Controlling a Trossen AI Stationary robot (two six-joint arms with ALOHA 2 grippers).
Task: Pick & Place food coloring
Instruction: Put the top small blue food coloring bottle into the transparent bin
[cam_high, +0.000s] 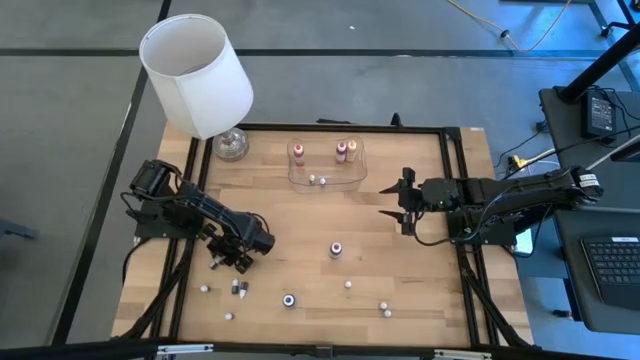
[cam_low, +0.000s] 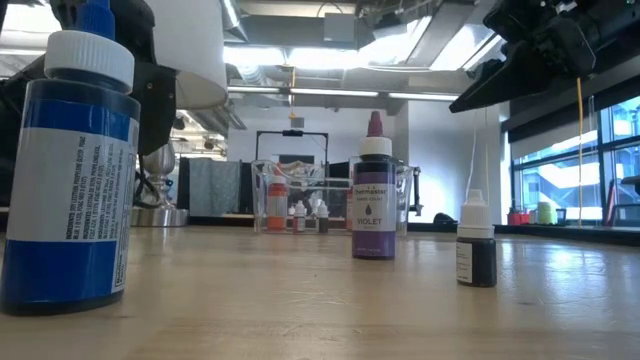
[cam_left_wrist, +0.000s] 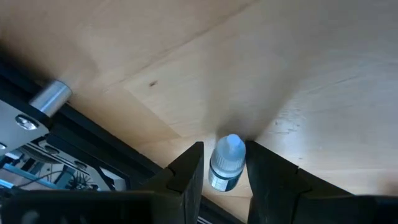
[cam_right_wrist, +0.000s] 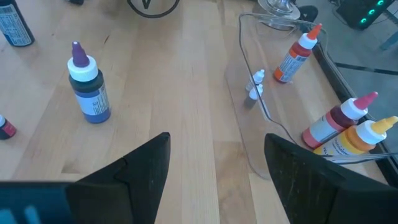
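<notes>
My left gripper (cam_high: 226, 264) is low over the table's near left part, shut on a tiny whitish food coloring bottle (cam_left_wrist: 225, 163). Loose bottles stand on their bases on the wood: a violet one (cam_high: 336, 248), a blue one (cam_high: 289, 300) and several tiny ones; two more tiny ones near my left gripper lie on their sides. A clear tray (cam_high: 352, 172) at the far middle holds a red-tipped bottle (cam_right_wrist: 339, 121), orange bottles (cam_right_wrist: 293, 56) and tiny ones (cam_right_wrist: 255, 84). My right gripper (cam_high: 405, 200) hovers open to the right of the tray, with nothing between its fingers. My left gripper pinches the tiny bottle by the sides of its body (cam_left_wrist: 214, 177) between its two fingers. The fingers slant down toward the table's left side and lie along the bottle. Its white tip (cam_left_wrist: 233, 144) sticks out past the fingertips toward the wood; whether it touches the table I cannot tell.
A white-shaded lamp (cam_high: 197, 75) on a glass base (cam_high: 230, 145) stands at the far left corner. A black frame (cam_high: 455, 200) runs round the tabletop. Bare wood lies between the tray and the loose bottles. A laptop (cam_high: 612, 265) sits off the table's right side.
</notes>
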